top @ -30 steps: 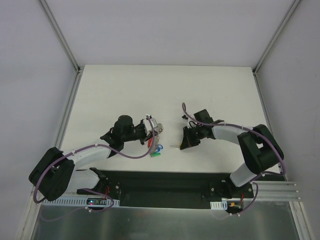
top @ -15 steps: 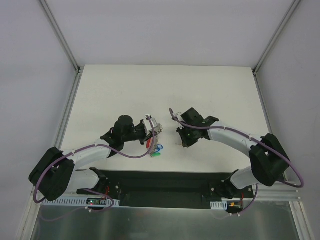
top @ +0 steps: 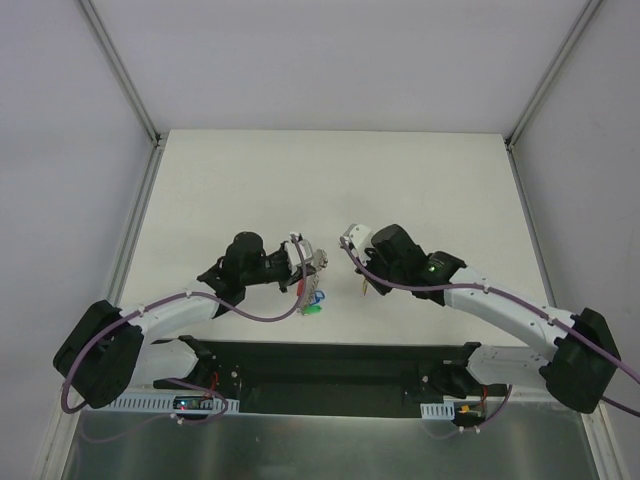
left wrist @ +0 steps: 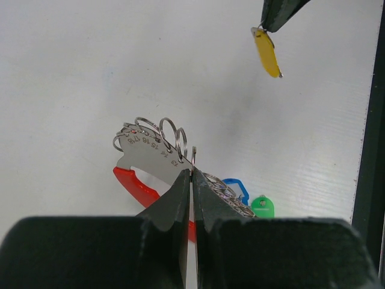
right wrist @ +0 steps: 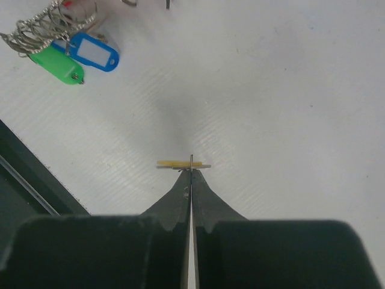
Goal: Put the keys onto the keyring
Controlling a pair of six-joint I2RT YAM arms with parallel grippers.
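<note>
Both pinching — left claw [left wrist: 191, 176]: keyring [left wrist: 153, 158] | right claw [right wrist: 191, 174]: yellow key [left wrist: 266, 53] | blue key [right wrist: 92, 52], green key [right wrist: 60, 65] alongside

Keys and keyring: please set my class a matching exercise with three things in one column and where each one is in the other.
Things:
1. yellow key
2. green key
3. keyring plate

Places:
A. pinched in the left gripper
B. right beside the blue key
C. pinched in the right gripper, apart from the bunch

Pairs: 1-C, 2-B, 3-A
</note>
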